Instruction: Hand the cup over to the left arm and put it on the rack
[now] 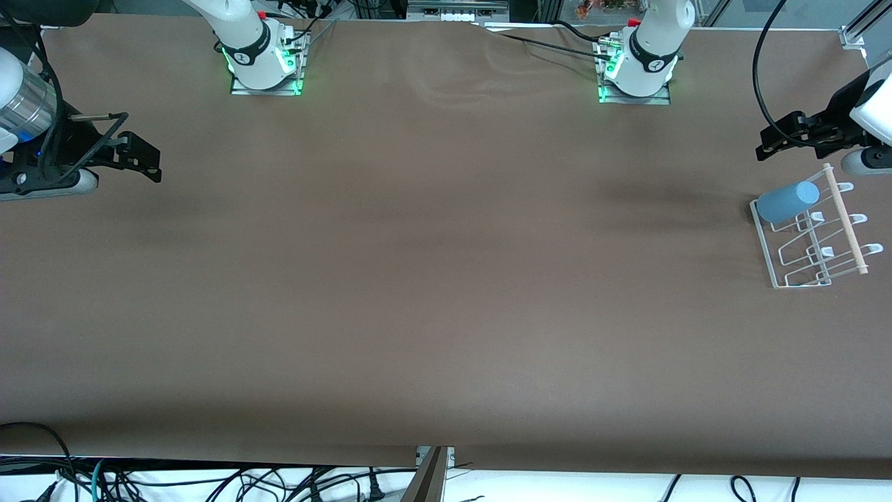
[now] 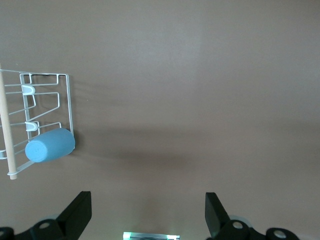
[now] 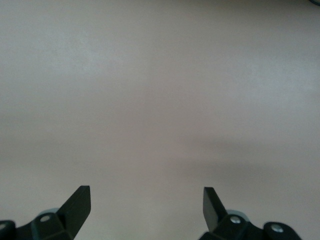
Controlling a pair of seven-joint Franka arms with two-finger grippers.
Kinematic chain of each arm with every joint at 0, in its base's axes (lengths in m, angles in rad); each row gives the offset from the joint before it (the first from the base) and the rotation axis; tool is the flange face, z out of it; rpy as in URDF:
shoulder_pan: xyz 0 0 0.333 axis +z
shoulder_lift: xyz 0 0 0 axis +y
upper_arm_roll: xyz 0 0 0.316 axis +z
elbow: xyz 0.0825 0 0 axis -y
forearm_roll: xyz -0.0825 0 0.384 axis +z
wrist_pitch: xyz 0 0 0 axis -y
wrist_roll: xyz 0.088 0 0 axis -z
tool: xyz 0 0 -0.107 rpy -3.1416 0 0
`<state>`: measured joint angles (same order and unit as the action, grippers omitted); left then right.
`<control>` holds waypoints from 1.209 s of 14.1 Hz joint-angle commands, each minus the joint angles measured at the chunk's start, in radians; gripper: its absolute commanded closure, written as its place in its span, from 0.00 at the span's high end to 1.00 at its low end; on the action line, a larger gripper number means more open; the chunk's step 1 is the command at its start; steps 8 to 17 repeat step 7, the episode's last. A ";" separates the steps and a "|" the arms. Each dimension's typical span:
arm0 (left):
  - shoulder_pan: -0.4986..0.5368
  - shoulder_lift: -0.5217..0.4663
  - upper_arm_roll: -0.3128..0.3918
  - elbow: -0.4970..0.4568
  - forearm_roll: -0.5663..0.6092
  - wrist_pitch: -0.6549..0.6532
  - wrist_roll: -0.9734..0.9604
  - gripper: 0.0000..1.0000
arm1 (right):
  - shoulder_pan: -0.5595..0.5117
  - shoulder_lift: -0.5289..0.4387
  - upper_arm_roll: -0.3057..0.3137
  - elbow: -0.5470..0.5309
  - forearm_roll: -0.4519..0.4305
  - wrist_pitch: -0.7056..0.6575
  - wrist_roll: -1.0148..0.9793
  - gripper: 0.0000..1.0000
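Observation:
The light-blue cup (image 1: 787,202) rests tilted on the white wire rack (image 1: 765,240), at the rack's end farther from the front camera, at the left arm's end of the table. In the left wrist view the cup (image 2: 50,145) leans over the rack's (image 2: 67,100) corner. My left gripper (image 1: 768,141) hovers over the table just off that end of the rack, open, holding nothing and apart from the cup; the left wrist view shows it (image 2: 148,200) with only bare cloth between its fingers. My right gripper (image 1: 143,150) waits open and empty at the right arm's end, also in the right wrist view (image 3: 147,197).
A pale wooden rod (image 1: 847,219) runs along the rack's outer edge. Brown cloth (image 1: 446,279) covers the table. The two arm bases (image 1: 265,63) (image 1: 637,70) stand along the table's back edge. Cables hang below the table's front edge.

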<state>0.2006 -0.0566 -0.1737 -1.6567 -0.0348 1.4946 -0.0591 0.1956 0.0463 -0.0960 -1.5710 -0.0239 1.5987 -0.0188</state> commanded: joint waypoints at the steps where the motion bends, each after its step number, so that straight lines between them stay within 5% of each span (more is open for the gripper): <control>1: -0.041 0.015 0.039 0.032 -0.023 -0.024 -0.011 1.00 | -0.016 0.010 0.007 0.025 -0.013 -0.006 -0.013 0.99; 17: -0.038 0.034 0.037 0.041 -0.023 -0.024 -0.002 1.00 | -0.015 0.010 0.007 0.025 -0.011 -0.005 -0.012 0.99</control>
